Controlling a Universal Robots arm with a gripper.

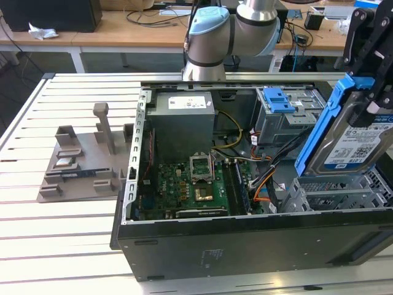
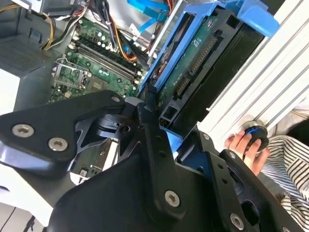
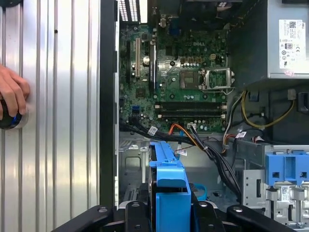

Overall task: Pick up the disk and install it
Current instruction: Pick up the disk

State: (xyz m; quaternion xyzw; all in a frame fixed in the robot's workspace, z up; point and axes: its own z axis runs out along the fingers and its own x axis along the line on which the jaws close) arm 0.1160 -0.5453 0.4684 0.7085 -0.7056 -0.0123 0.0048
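Nearest in the exterior view, at six o'clock: the black side wall of an open computer case (image 1: 245, 249), lying on a slatted white table (image 1: 61, 239). Just behind that wall, at four o'clock, a bare metal drive cage (image 1: 331, 196).

Hanging tilted above that cage, at three o'clock: the disk (image 1: 353, 138), label toward the camera, blue carrier rail along its edge, not seated in any bay. Clamped from above by the gripper (image 1: 376, 103). Same grip seen in both wrist views, with the blue carrier wedged between the black fingers (image 3: 136, 217).

Deeper in the case, near the centre, a green motherboard (image 1: 190, 184), with orange and black cables (image 1: 264, 181) just beside it. Beyond, at twelve o'clock, a grey power supply (image 1: 183, 123) with a white sticker, and at one o'clock a blue latch piece (image 1: 277, 99).

Off at nine o'clock on the table, a grey fixture (image 1: 80, 163) with an upright post. Farther back, the arm's base (image 1: 209, 43) and a wooden desk (image 1: 123, 27).

In the first wrist view, a person's hand (image 3: 12, 94) resting on a round knob (image 3: 9, 121) on the table beside the case.
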